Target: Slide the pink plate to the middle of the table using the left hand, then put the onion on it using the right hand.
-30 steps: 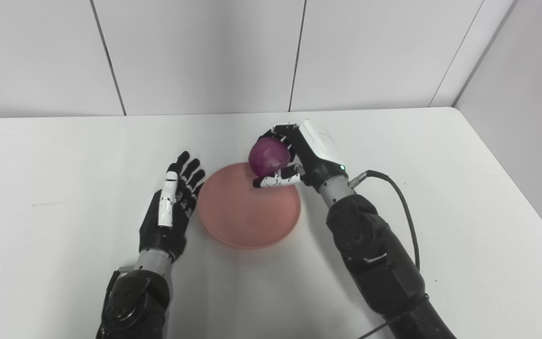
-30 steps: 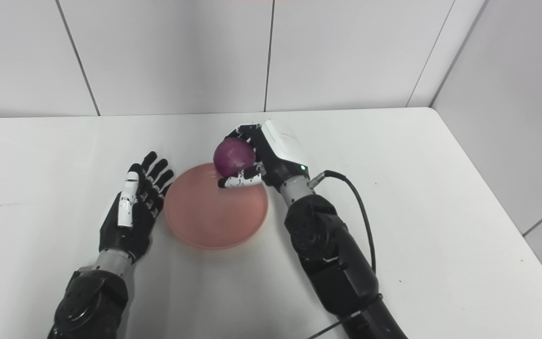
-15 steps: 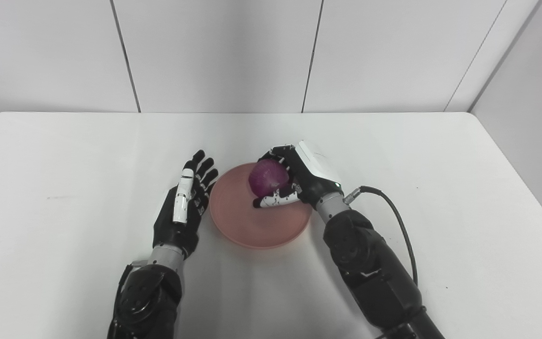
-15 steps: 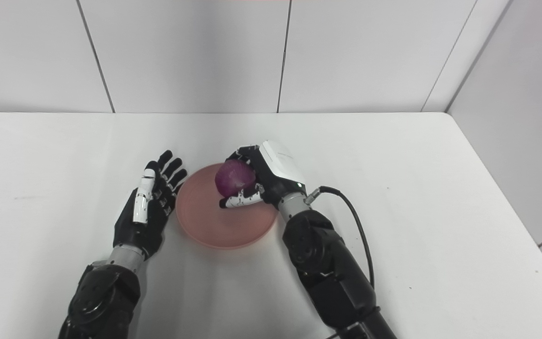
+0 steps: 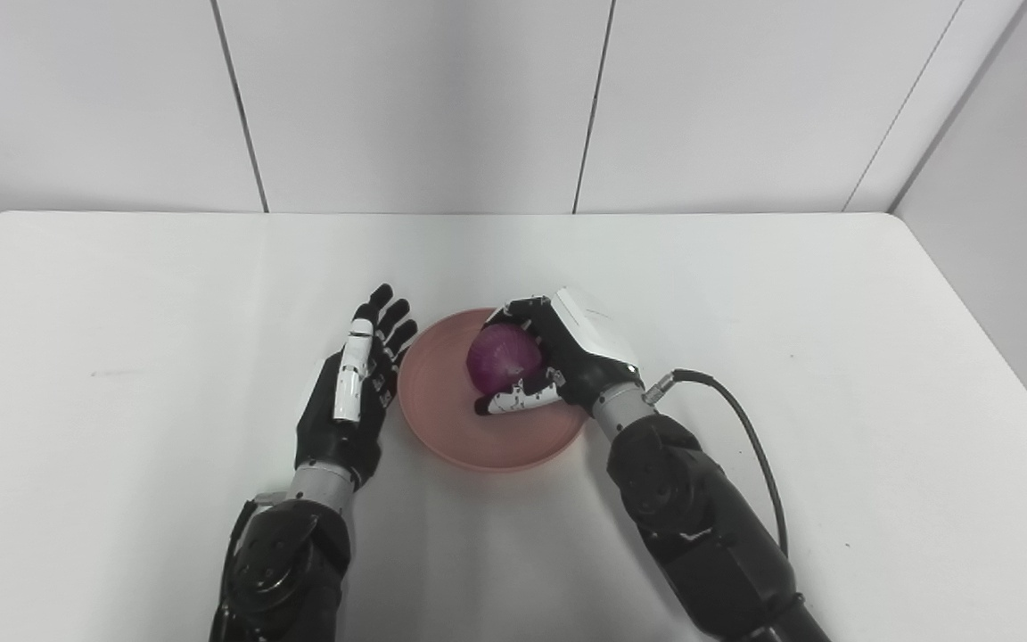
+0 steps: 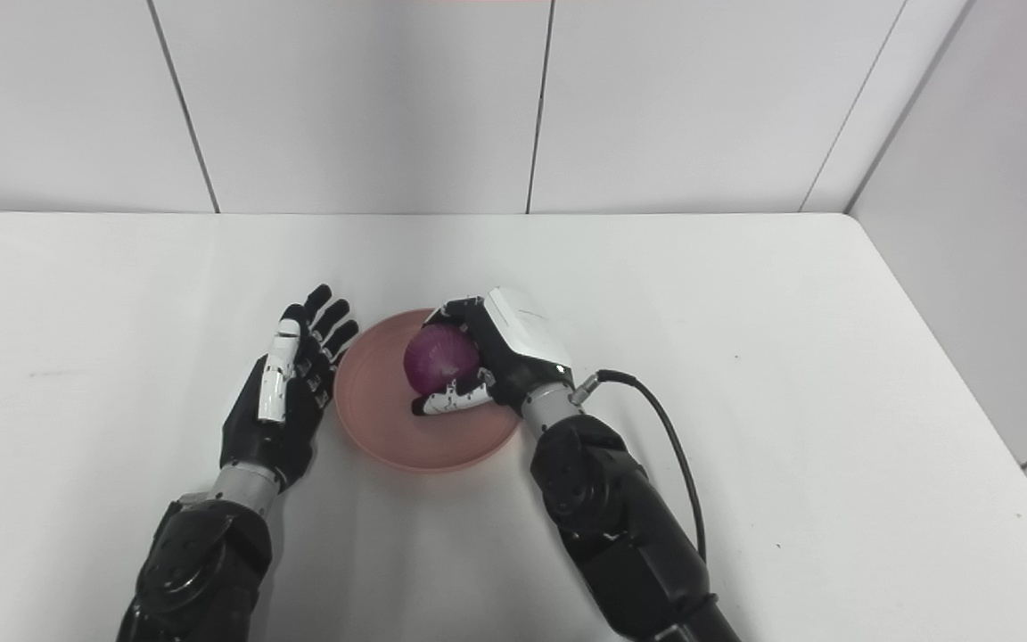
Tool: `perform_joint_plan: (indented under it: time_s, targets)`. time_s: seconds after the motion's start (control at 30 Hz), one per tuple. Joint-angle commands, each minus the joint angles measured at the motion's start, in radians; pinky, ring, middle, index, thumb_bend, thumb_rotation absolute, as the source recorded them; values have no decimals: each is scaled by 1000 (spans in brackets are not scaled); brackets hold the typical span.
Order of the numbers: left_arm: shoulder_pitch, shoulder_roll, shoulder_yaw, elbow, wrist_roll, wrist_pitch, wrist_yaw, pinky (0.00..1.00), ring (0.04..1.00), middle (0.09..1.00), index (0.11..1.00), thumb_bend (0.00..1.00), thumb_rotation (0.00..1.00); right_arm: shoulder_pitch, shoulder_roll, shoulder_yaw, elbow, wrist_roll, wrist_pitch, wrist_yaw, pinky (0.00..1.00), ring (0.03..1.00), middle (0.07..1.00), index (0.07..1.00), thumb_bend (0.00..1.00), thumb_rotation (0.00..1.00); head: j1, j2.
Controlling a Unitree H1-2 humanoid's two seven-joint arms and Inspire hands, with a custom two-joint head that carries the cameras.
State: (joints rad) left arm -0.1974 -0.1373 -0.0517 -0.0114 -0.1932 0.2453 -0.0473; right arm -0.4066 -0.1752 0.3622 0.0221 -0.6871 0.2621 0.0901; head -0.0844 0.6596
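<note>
While our right hand (image 5: 567, 361) grips the one onion (image 5: 502, 358), it hangs over the one pink plate (image 5: 460, 437).
Our left hand (image 5: 349, 401) lies open beside the plate near the table (image 5: 121, 294) middle, perhaps touching the rim; we read no writing.

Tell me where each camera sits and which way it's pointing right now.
Left eye view: on the head, looking down and forward at the table; both arms enter from the bottom edge.
Right eye view: beside it, a little to the right, facing the same way; same arms.
Shared: pink plate, onion gripped by the right hand over the plate, left hand open beside the plate's left rim.
</note>
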Motion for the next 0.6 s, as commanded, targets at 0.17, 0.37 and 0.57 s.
perform_joint_plan:
  time_s: [0.17,0.37,0.57]
  targets:
    - [1,-9,-3,0,2,-3,-3,931,950,958,939,446,1000,-9,-7,14,-38,-5,-40,15,619,718,770,781,957,328,-2,0]
    - [2,-11,-2,-3,2,1,0,935,951,958,939,447,1000,-6,-24,27,-55,-6,-42,42,823,865,896,913,1000,454,-3,0]
    - [2,-9,-3,3,3,-8,-4,933,949,957,940,450,1000,-2,-35,28,-56,13,-75,39,925,923,963,986,1000,520,-4,-2]
